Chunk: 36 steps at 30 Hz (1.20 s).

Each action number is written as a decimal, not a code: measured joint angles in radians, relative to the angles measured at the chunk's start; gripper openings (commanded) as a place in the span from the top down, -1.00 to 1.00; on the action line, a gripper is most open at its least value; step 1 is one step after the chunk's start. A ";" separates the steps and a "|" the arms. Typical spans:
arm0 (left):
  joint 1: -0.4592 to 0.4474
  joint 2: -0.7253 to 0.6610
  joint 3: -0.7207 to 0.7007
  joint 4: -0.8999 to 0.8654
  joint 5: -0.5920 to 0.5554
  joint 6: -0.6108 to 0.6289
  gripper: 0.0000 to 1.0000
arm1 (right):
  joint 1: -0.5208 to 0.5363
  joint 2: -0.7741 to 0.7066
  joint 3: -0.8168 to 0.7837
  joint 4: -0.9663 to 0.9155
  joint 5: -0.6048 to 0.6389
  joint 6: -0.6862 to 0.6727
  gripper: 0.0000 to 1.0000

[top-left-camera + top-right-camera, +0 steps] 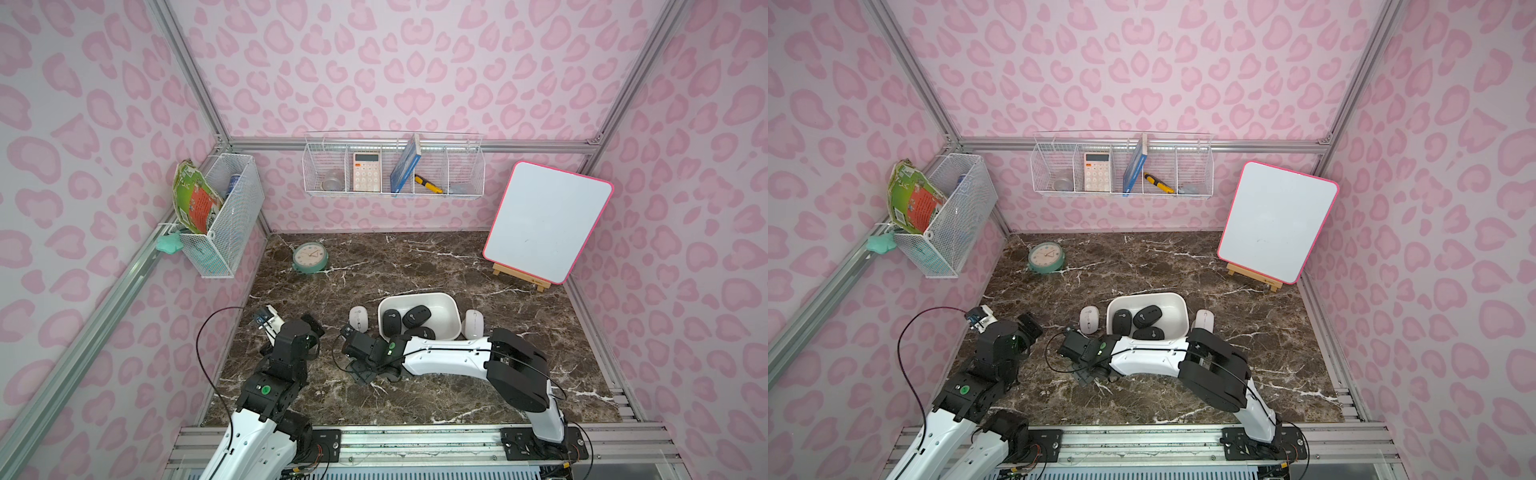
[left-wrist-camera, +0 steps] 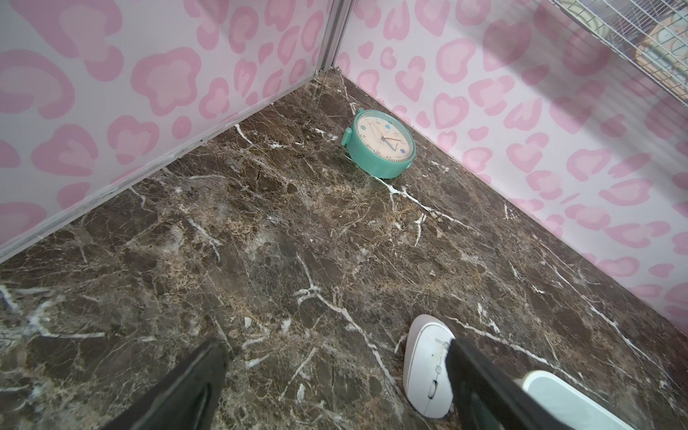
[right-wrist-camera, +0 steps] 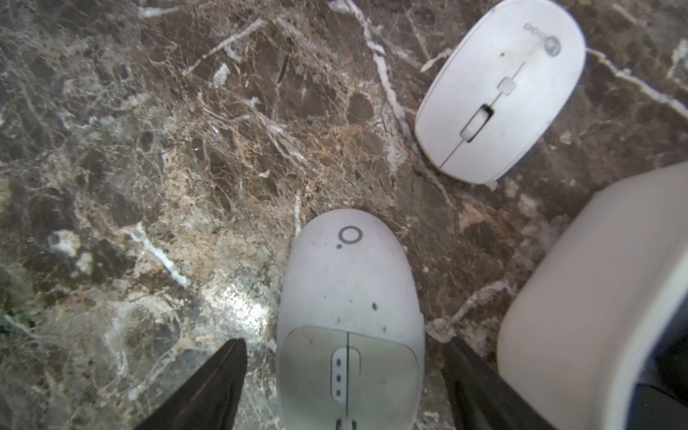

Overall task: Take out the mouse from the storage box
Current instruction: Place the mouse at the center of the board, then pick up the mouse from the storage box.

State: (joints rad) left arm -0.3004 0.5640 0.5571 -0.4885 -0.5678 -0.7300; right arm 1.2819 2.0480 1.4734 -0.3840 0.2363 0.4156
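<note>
So the right arm (image 1: pixel 449 353) is stretched sideways along the near side of the storage box (image 1: pixel 415 296), elbow bent near the box's right corner, wrist out past its left corner. The right gripper (image 3: pixel 344 342) points down, jaws apart. The left arm (image 1: pixel 291 345) sits further left of the box, with the left gripper (image 2: pixel 335 350) spread wide and angled downward.
</note>
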 measured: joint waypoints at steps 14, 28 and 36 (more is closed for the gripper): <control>-0.006 0.172 0.047 0.034 0.111 0.056 -0.93 | -0.133 -0.437 -0.304 0.163 0.051 -0.021 -0.66; -0.186 0.708 0.431 0.004 0.472 0.163 -0.83 | -0.496 -0.786 -0.718 0.298 0.023 -0.004 -0.67; -0.289 0.962 0.625 -0.037 0.566 0.286 -0.86 | -0.713 -0.958 -0.918 0.396 -0.045 0.003 -0.67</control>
State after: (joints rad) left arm -0.5892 1.5261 1.1820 -0.5255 -0.0013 -0.4435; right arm 0.5694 1.0904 0.5556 0.0120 0.1909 0.4187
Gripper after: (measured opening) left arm 0.924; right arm 0.837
